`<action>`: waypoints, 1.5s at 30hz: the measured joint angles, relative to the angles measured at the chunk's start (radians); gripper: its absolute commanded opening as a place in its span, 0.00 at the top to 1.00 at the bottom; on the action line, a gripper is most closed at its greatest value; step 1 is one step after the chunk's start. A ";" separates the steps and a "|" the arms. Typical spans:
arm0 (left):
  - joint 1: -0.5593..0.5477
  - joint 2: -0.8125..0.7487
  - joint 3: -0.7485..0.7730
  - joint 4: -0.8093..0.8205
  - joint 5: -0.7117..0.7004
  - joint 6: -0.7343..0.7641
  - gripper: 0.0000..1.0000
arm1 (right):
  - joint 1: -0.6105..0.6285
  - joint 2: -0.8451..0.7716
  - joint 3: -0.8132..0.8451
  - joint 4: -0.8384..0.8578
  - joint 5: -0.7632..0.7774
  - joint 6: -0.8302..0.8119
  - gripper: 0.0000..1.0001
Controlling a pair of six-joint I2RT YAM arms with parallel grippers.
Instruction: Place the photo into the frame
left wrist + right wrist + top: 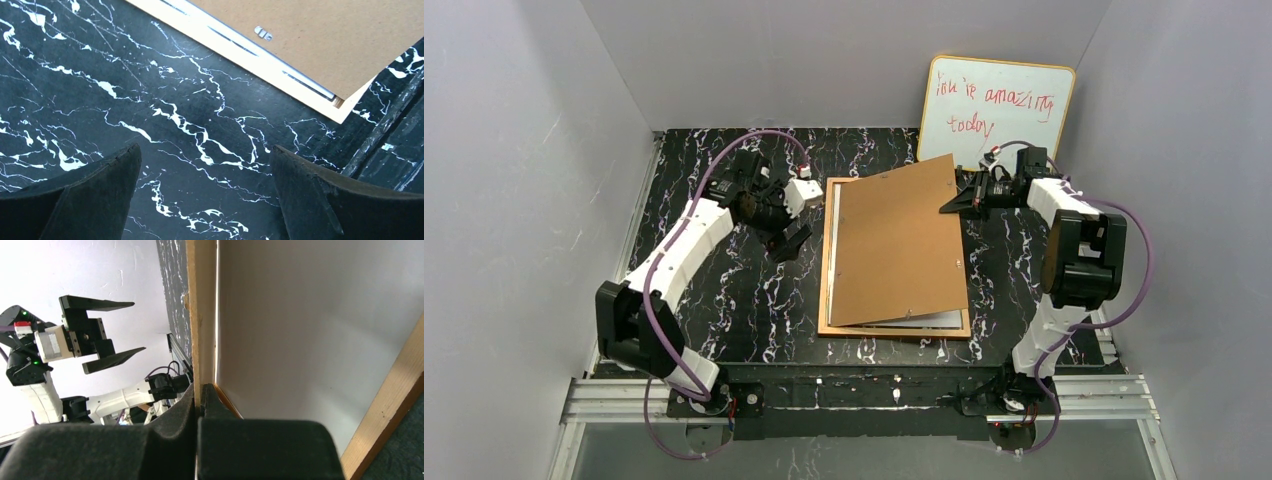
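The frame (894, 331) lies face down mid-table, its orange-brown rim showing. My right gripper (954, 197) is shut on the right edge of its brown back board (894, 245) and holds that edge raised, so the board tilts up from the frame. In the right wrist view my fingers (202, 390) pinch the board's edge (200, 315), with the frame's rim (395, 405) to the right. A pale sheet (929, 320) lies under the board; no printed photo shows. My left gripper (789, 235) is open and empty, left of the frame above the table (205, 150).
A yellow-edged whiteboard (996, 105) with red handwriting leans on the back wall behind the right arm. Grey walls close in both sides. The frame's pale rim (235, 50) and a turn clip (262, 33) show in the left wrist view.
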 measured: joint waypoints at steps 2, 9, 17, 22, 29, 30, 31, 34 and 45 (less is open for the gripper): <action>0.018 0.019 0.000 0.007 -0.003 -0.001 0.02 | 0.000 0.007 0.000 -0.003 0.001 -0.002 0.99; 0.021 0.026 -0.029 0.083 -0.030 -0.006 0.02 | -0.003 0.028 0.000 0.000 -0.008 -0.006 0.99; 0.021 0.056 -0.090 0.125 -0.063 -0.005 0.02 | -0.003 0.045 0.004 0.023 -0.020 0.002 0.99; 0.021 0.057 -0.095 0.130 -0.068 0.000 0.02 | 0.004 0.054 0.007 0.035 -0.030 0.017 0.99; 0.021 0.066 -0.097 0.135 -0.085 0.002 0.02 | 0.031 0.055 0.007 0.076 -0.030 0.039 0.99; 0.021 0.066 -0.097 0.135 -0.085 0.002 0.02 | 0.036 0.055 0.007 0.082 -0.030 0.040 0.99; 0.021 0.066 -0.099 0.138 -0.085 0.002 0.02 | 0.040 0.055 0.007 0.087 -0.029 0.040 0.99; 0.021 0.066 -0.101 0.143 -0.088 0.002 0.02 | 0.051 0.055 0.007 0.098 -0.020 0.040 0.99; 0.021 0.066 -0.130 0.171 -0.103 -0.008 0.02 | 0.076 0.053 -0.057 0.188 0.005 0.090 0.99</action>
